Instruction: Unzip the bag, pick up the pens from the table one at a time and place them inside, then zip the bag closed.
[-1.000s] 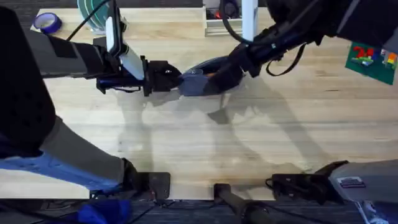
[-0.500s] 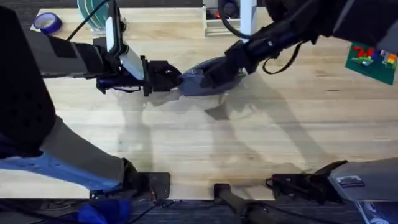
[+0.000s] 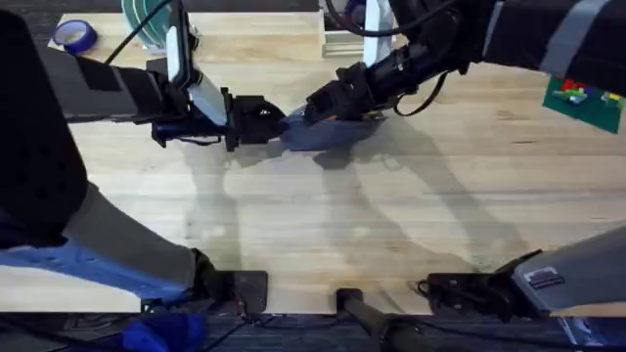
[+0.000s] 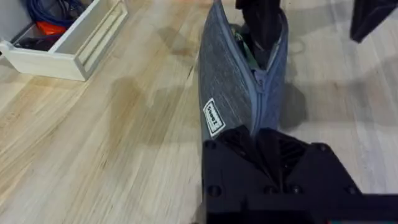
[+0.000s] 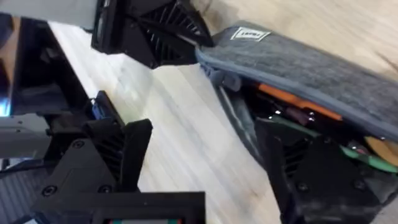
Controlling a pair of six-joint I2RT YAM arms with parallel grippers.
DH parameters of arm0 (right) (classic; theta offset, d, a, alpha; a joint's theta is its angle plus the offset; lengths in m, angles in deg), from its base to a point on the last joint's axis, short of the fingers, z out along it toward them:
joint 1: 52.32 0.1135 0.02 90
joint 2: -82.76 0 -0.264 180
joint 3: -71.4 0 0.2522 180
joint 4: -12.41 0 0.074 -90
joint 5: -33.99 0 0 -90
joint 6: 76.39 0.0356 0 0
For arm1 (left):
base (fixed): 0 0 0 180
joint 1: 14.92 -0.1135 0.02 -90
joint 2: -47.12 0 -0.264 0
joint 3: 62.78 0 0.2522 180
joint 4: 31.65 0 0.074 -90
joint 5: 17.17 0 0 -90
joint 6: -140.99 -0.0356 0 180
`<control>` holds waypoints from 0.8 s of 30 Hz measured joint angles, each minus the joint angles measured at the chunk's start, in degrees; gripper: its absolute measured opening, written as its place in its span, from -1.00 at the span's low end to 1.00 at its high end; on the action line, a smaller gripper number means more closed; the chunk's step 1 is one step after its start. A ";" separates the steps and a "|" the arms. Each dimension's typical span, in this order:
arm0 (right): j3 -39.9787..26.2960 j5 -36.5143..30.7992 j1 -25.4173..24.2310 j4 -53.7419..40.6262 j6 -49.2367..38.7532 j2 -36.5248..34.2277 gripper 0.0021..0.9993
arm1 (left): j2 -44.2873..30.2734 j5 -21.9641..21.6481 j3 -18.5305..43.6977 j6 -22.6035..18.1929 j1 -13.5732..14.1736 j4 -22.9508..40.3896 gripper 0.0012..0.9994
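Observation:
The blue-grey bag (image 3: 333,132) stands on its long edge on the table (image 3: 391,225), its zipper partly open. My left gripper (image 3: 278,125) is shut on the bag's left end (image 4: 258,134). My right gripper (image 3: 318,103) is open at the bag's mouth. One of its fingers (image 4: 261,25) reaches into the opening and the other (image 4: 373,18) stays outside. An orange pen (image 5: 298,102) lies inside the bag (image 5: 311,68), with dark and green items beside it. The left gripper (image 5: 177,31) pinches the end near the white label.
A purple tape roll (image 3: 73,36) and a green roll (image 3: 147,24) lie at the back left. A white open box (image 4: 68,43) sits at the back centre. A green card (image 3: 587,93) lies at the right. Bare wood stretches in front of the bag.
My right gripper has slid left along the bag's top toward the left gripper. The left gripper and the bag have stayed in place.

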 joint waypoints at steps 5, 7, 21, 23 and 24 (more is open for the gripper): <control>0.00 -1.05 0.00 0.86 1.55 0.01 1.00 | 0.00 -0.01 0.00 0.00 0.00 0.00 -0.92; 0.00 -1.39 0.02 0.88 2.35 -0.01 1.00 | 0.00 -0.01 0.00 0.00 0.00 0.00 -0.92; -0.04 -1.81 2.08 5.95 5.30 -3.29 0.99 | 0.00 0.01 0.00 0.00 0.00 0.00 -0.92; -0.04 -1.79 2.35 6.46 5.49 -3.26 1.00 | 0.00 -0.01 0.00 0.00 0.00 0.00 -0.92; -0.04 -1.81 2.45 6.84 5.49 -3.26 1.00 | 0.00 -0.01 0.00 0.00 0.00 0.00 -0.92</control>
